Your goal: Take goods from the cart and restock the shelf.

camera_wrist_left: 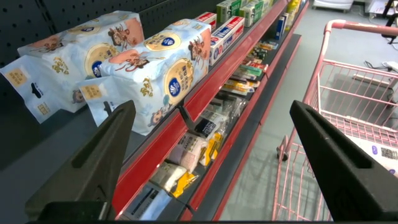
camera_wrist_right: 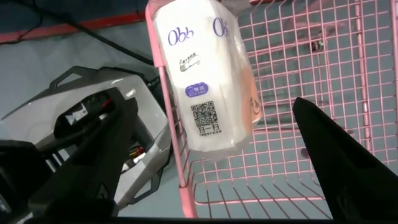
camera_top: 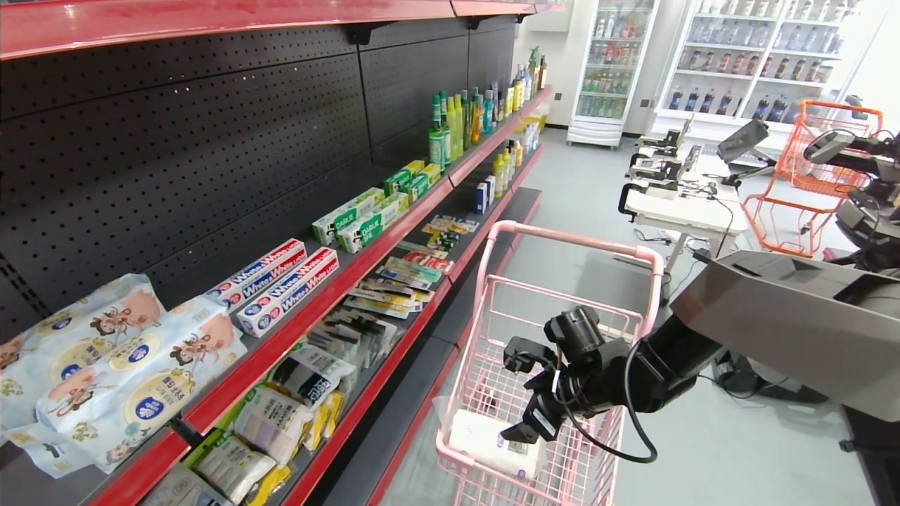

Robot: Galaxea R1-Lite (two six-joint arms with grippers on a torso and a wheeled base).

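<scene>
**Right hand** (camera_top: 522, 393) is hanging inside the cart (camera_top: 576, 239), directly above a white pack (camera_wrist_right: 205, 81). The pack is resting in the cart's near corner on the shelf side, pressed against the pink rim. The hand's fingers (camera_wrist_right: 93, 162) are standing wide apart, one to each side of the pack. They are gripping nothing and are not touching the wrapper.

**Left hand** (camera_wrist_left: 211, 124) is waiting beside the shelf (camera_wrist_left: 205, 87), likewise spread wide and empty. It is facing the printed packs (camera_wrist_left: 155, 68) lying at the shelf's near end. Toothpaste boxes (camera_top: 281, 281) are lined up farther along the red edge.

**Step in hand (judged):** picking the white pack out of the cart.

**Doing it well:**
- In the right wrist view, one finger appears to be lining up outside the rim. The hand is probably needing a small shift toward the cart's middle, so that both fingers are descending inside the wire wall and not clamping the rim with the pack.
- The wrapper looks soft and is likely to be yielding, so the fingers should be closing across the pack's middle, firmly but without crushing it.
- The lift should be going straight up until the pack is clearing the rim, and only then turning toward the shelf.
</scene>
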